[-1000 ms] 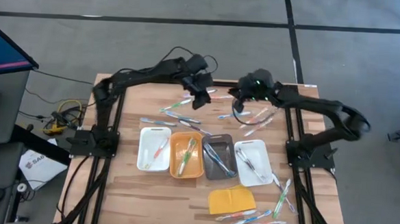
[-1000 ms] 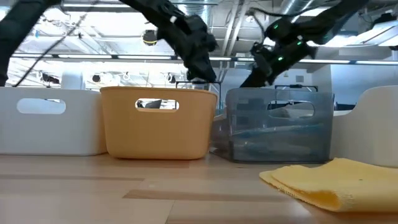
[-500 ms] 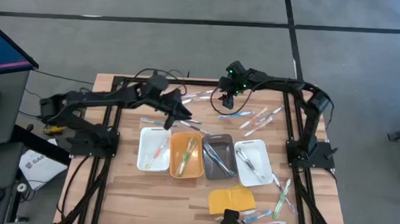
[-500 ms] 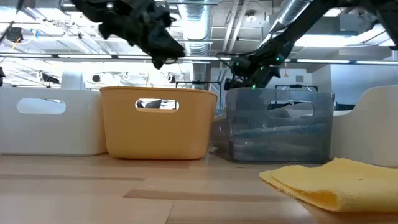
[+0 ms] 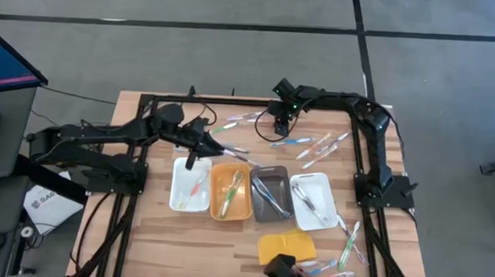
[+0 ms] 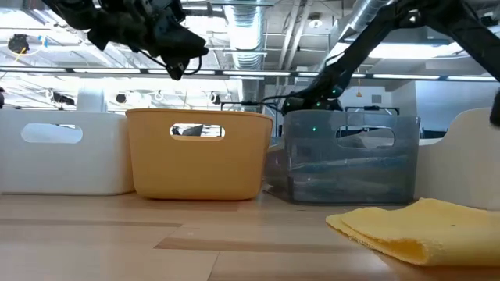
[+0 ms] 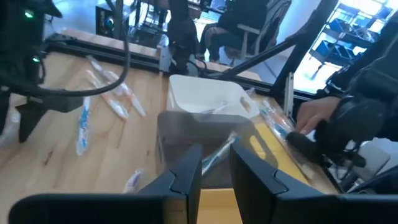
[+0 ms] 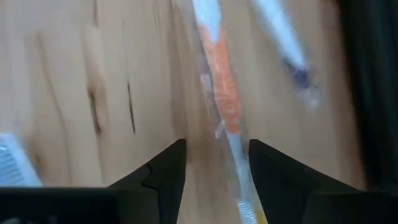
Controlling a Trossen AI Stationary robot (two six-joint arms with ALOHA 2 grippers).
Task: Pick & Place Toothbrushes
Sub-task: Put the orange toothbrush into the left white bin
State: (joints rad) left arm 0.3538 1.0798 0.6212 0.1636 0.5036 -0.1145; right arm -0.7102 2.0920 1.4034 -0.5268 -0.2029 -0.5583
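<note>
Yellow cloth pad (image 5: 286, 245) lies nearest the front edge of the wooden table (image 5: 149, 235), with a dark object partly cut off at the frame's bottom just in front of it and a few toothbrushes (image 5: 344, 237) scattered beside and right of it. Behind the pad stand four trays in a row: white tray (image 5: 190, 184), orange tray (image 5: 231, 191), grey tray (image 5: 268, 193) and a second white tray (image 5: 314, 200), each holding toothbrushes lying roughly along the tray's length. In the low view the tray walls hide what is inside, except blurred shapes through the grey one. The left gripper (image 5: 192, 150) hangs just behind the first white tray, fingers (image 7: 186, 177) apart with a narrow gap and nothing between them. Farther back, more toothbrushes (image 5: 315, 146) lie loose and slanted on the wood. The right gripper (image 5: 275, 125) is low over these, behind the grey tray; its fingers (image 8: 165, 171) stand apart, and a blurred orange-handled toothbrush (image 8: 224, 118) lies on the wood, its long axis running away between them, not gripped. A person's hand (image 7: 317, 115) shows past the trays in the left wrist view.
</note>
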